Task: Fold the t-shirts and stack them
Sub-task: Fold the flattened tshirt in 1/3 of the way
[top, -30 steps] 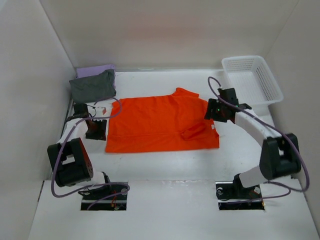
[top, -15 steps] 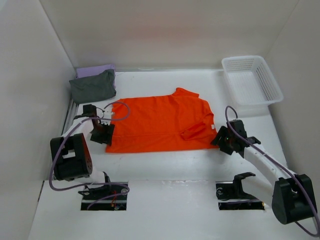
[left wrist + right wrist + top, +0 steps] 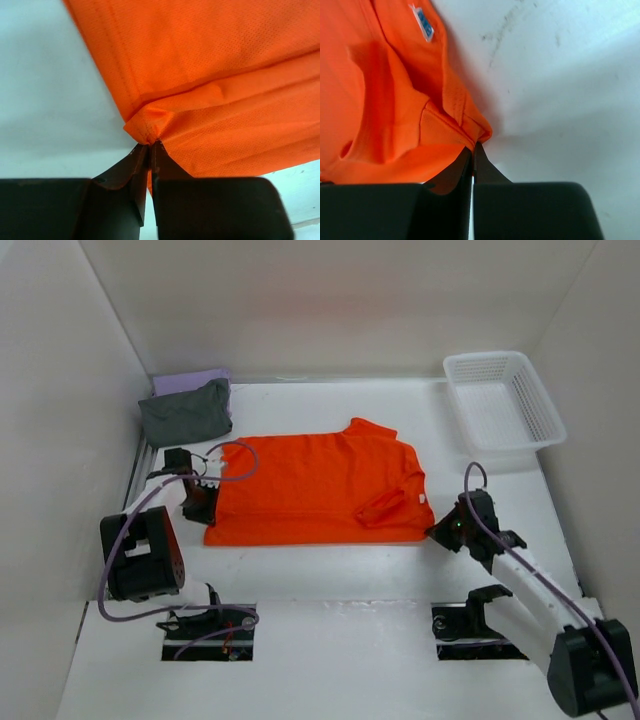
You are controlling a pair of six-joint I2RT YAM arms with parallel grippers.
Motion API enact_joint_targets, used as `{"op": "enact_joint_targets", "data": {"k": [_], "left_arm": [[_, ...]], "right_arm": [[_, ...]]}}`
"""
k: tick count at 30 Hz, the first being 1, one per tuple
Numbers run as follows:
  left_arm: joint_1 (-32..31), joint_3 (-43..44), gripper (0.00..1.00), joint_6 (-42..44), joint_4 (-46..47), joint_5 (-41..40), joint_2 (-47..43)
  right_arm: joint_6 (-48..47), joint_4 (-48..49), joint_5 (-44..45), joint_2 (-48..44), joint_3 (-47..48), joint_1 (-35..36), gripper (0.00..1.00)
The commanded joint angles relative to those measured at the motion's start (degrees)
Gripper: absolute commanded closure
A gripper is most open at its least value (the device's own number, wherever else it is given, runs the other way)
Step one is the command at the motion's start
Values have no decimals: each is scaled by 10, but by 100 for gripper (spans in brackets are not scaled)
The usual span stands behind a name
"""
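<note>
The orange t-shirt [image 3: 310, 490] lies spread across the middle of the table, its near half folded. My left gripper [image 3: 205, 523] is shut on its near left corner, and the left wrist view shows the orange t-shirt [image 3: 210, 80] bunched at the tips of my left gripper [image 3: 150, 144]. My right gripper [image 3: 436, 531] is shut on the near right corner; in the right wrist view the orange t-shirt [image 3: 395, 105] puckers at my right gripper [image 3: 473, 146]. The dark grey t-shirt [image 3: 185, 412] lies folded at the back left on the lavender t-shirt [image 3: 195, 378].
A white mesh basket [image 3: 505, 400] stands at the back right corner. White walls close in the table on the left, back and right. Both arm bases sit at the near edge.
Both grippers came down to the shirt's near corners and shut on them. The right arm swung from the shirt's right shoulder toward the near edge. The near hem has shifted slightly.
</note>
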Motion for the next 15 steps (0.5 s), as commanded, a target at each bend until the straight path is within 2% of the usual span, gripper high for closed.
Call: {"op": "enact_joint_targets", "data": {"k": [1,4,5,6,7,8,10,13,15], "left_arm": [[22,-22,100,32,-22,-22,-56],[20,-31,100,44,-41,-42,-86],[14,-36,97,47,-45,-46,-90],[10,-36,93,47,-47,-49,-89],[7,-37,85,47,-47,-52,-84],[6,-36,74,47,-47,-56,-76],[13,-26,64,48,-47,-67,-65],[36,19,59,50,-63,-69,-63],[28,74,57,48,-78,-75,-78]], "right_arm": [[55,-70,25,-81,-22,4,100],[87,-101,42,-128,-28,18,100],[97,-116,45,-130,-26,20,99],[98,-126,50,-127,-21,21,93],[95,-130,53,-122,-17,26,81],[94,-137,56,-119,-14,32,73],[97,-155,66,-122,-5,45,63],[107,-204,108,-168,21,61,62],[111,-247,152,-199,58,75,66]]}}
